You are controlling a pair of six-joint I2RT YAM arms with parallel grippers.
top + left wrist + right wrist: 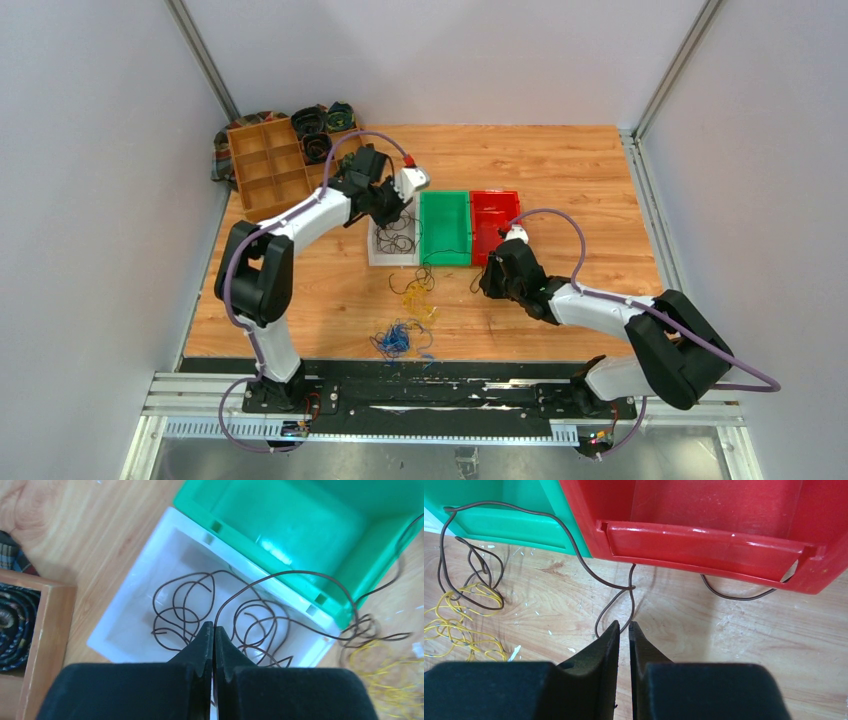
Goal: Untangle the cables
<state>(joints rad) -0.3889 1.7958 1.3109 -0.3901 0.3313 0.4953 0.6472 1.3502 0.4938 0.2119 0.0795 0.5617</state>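
A black cable (280, 573) lies partly coiled in the white bin (125, 605) and runs out over the green bin (300, 525) to the table. My left gripper (214, 625) hangs over the white bin (380, 255), shut on this cable. The same cable (569, 535) crosses the green bin's corner and loops down in front of the red bin (704, 545). My right gripper (624, 624) is slightly open at that loop, low over the table (488, 280). A yellow bunch (415, 298) and a blue bunch (398, 340) lie loose on the wood.
A wooden divided tray (270, 165) with dark coiled bundles stands at the back left, on a patterned cloth. The green bin (445, 228) and red bin (493, 225) sit side by side right of the white bin. The yellow bunch (459, 625) lies left of my right gripper.
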